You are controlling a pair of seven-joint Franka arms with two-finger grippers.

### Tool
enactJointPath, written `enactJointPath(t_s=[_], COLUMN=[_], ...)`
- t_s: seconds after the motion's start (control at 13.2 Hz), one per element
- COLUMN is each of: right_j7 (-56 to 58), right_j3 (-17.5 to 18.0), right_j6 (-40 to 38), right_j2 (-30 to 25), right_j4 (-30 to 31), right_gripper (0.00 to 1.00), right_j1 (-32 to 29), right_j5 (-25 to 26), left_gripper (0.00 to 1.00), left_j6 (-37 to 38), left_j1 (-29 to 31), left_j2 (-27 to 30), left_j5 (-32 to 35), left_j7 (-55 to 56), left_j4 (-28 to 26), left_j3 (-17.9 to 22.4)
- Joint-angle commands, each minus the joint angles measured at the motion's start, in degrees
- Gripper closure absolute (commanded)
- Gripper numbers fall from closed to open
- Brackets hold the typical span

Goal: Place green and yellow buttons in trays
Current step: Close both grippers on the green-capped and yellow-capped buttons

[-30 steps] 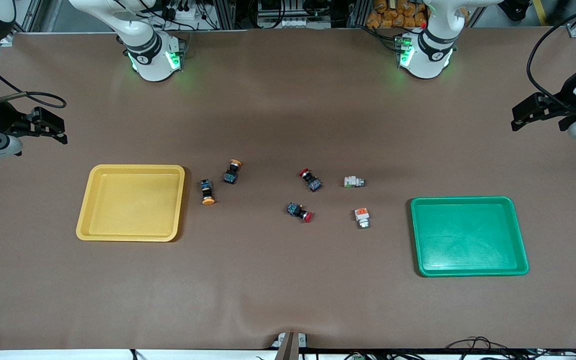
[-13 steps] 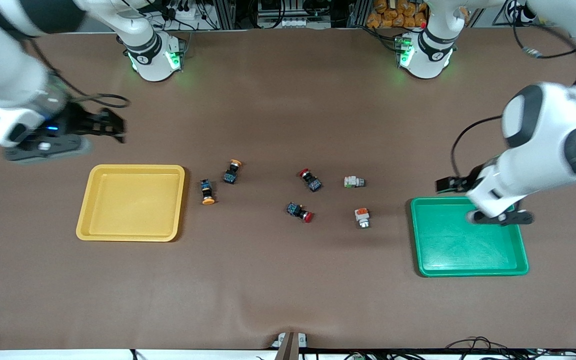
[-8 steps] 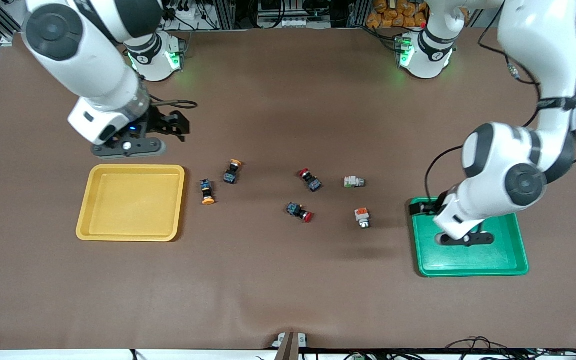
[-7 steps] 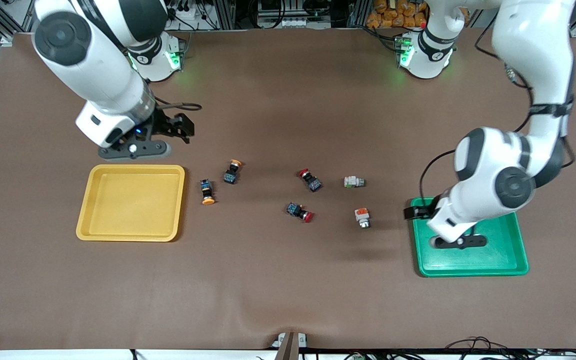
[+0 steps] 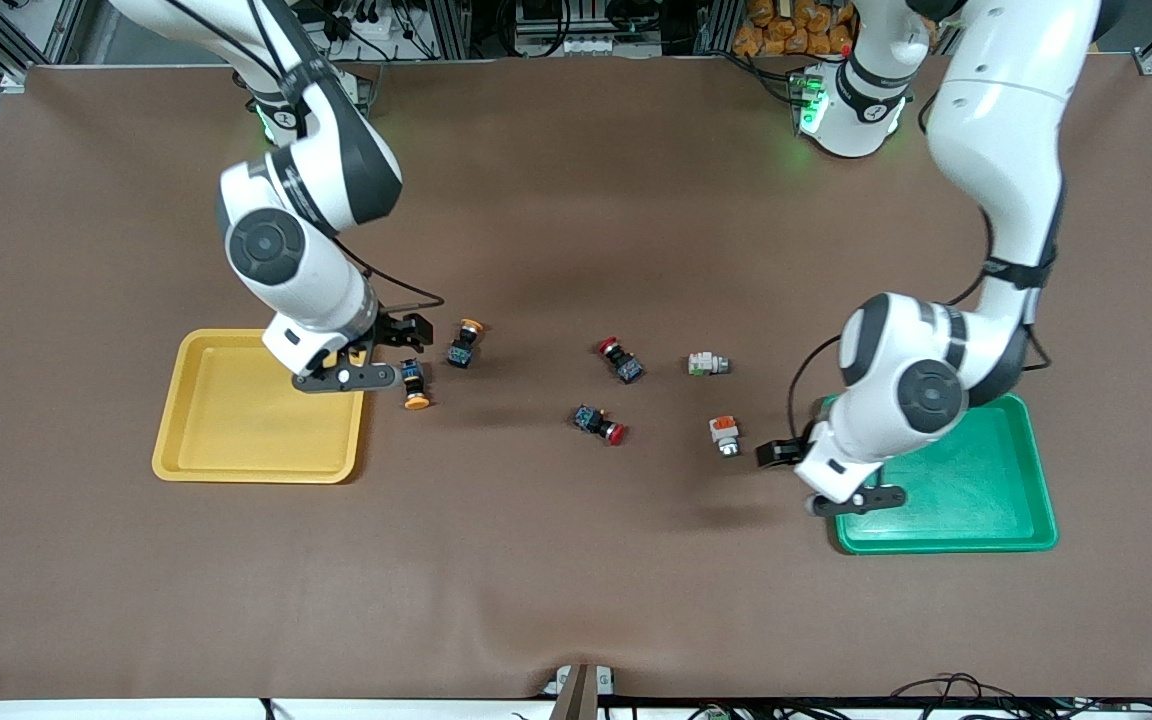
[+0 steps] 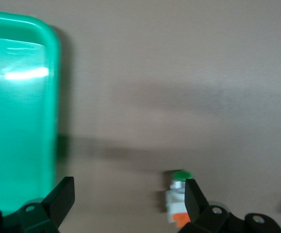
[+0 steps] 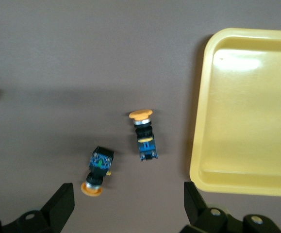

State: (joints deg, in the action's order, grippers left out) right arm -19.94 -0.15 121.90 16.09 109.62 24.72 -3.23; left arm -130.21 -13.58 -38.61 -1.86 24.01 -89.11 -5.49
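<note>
The table (image 5: 556, 560) wore a matte brown cloth. The glossy, round-cornered yellow tray (image 5: 236, 440) served as landmark. Just beside it lay two blue-black, yellow-capped buttons (image 5: 415, 384) (image 5: 464, 343). Two red-capped switches (image 5: 600, 423) (image 5: 621, 360) and two white-grey buttons (image 5: 724, 436) (image 5: 707, 364) sat toward the green tray (image 5: 976, 490). The right gripper (image 5: 404, 335) hung spread over the yellow tray's edge; the left gripper (image 5: 774, 455), fingers apart, hovered beside the green tray.
</note>
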Motion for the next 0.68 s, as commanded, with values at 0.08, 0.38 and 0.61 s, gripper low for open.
enactJointPath(t_s=[0.08, 0.38, 0.61], right_j7=[-0.53, -0.45, -0.45], right_j3=[-0.47, -0.38, -0.47], right_j6=[6.75, 13.52, 14.24], right_j2=[2.36, 4.74, 4.92], right_j4=[2.44, 4.63, 5.68], right_gripper=[0.00, 0.00, 0.00], right_j1=[0.85, 1.38, 1.73], right_j5=[-0.72, -0.72, -0.72], left_gripper=[0.00, 0.00, 0.00], left_j6=[-3.55, -5.06, -5.06], left_j1=[-3.02, -6.02, -6.02], left_j2=[-1.90, -2.88, -3.23], left_j5=[-0.60, -0.68, -0.69], left_j7=[2.26, 5.51, 6.13], left_j4=[1.74, 1.66, 0.96], left_j3=[0.40, 0.40, 0.40])
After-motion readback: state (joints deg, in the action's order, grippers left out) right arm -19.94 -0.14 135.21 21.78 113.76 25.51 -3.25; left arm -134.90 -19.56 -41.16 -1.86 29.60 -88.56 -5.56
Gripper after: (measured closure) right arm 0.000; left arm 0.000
